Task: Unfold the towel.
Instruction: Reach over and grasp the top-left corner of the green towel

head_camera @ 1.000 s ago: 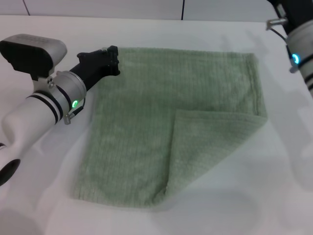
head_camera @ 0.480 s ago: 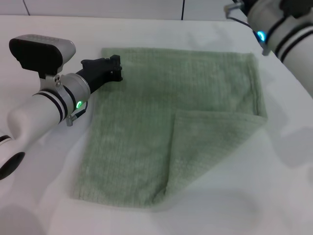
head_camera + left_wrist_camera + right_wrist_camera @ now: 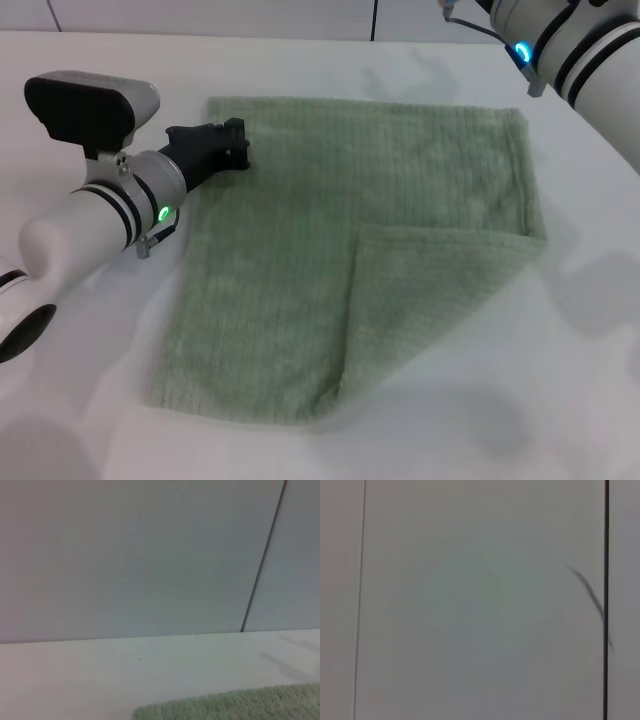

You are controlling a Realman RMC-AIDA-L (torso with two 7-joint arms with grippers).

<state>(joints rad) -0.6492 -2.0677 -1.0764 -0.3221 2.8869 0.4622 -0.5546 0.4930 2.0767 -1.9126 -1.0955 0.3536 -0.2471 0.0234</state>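
The towel (image 3: pixel 340 250) lies flat on the table (image 3: pixel 90 400), one corner folded over, another at the left gripper (image 3: pixel 236 142), whose grip state cannot be told, so dragging risks bunching the cloth.

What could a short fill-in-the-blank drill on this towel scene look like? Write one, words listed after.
1. The towel lies on a white ____.
2. One corner of the towel, the near right one, is ____ over onto the cloth.
3. The left claw sits at the towel's far ____ corner.
4. The right arm is at the far right, and its claw is ____ of the head view.

Missing words: table; folded; left; out
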